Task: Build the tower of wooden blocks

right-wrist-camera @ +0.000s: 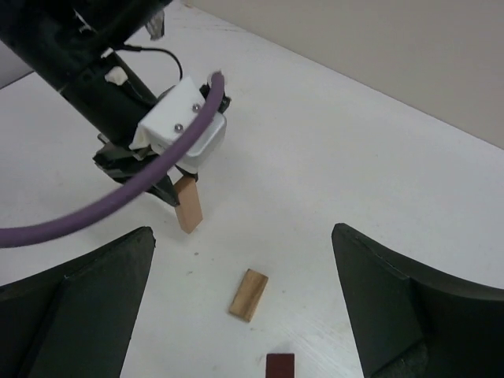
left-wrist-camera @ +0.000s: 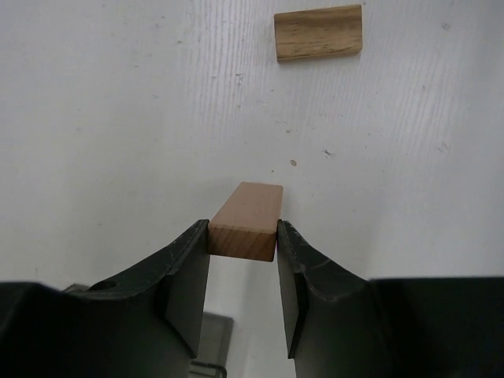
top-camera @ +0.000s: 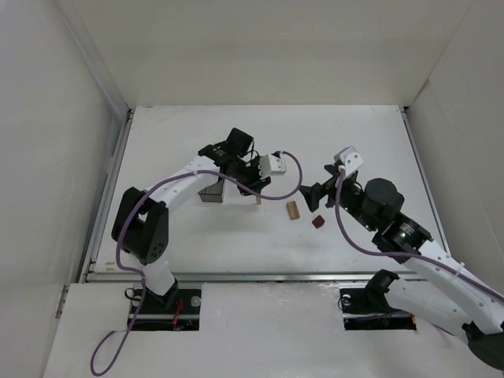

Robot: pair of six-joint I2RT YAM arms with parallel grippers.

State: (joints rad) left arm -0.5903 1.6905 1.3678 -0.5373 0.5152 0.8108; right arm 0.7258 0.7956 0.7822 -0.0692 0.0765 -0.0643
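Left arm [top-camera: 169, 189] rises from its base at the near left edge, elbow bent, forearm sweeping right toward the middle of the table [top-camera: 354, 134]. Wrist pitched down, left claw [top-camera: 256, 191] pointing at the surface. Its jaws stand narrow, clamped on the two side faces of a held tan block [left-wrist-camera: 246, 220] - the block is held on end, slightly tilted, top end between the pads. Cannot tell whether the lower end touches the table.

Right arm [top-camera: 409, 236] comes in from the near right, forearm angled up-left, right claw [top-camera: 313, 197] aimed toward the centre. Its jaws are spread wide with nothing between them, and the table with the two loose blocks shows between the two fingers [right-wrist-camera: 79, 299] in the wrist view.

The tower pieces lie apart, none on another. The loose tan block [top-camera: 293, 209] lies flat on the table between the two claws, just right of the held one. The reddish-brown block [top-camera: 318, 223] lies flat near it, to the right and closer to the bases - just below the right claw in the top view.

A dark bin [top-camera: 210, 194] sits on the table under the left forearm, left of the held block. A purple cable [top-camera: 181, 179] runs along the left arm and loops past its wrist.
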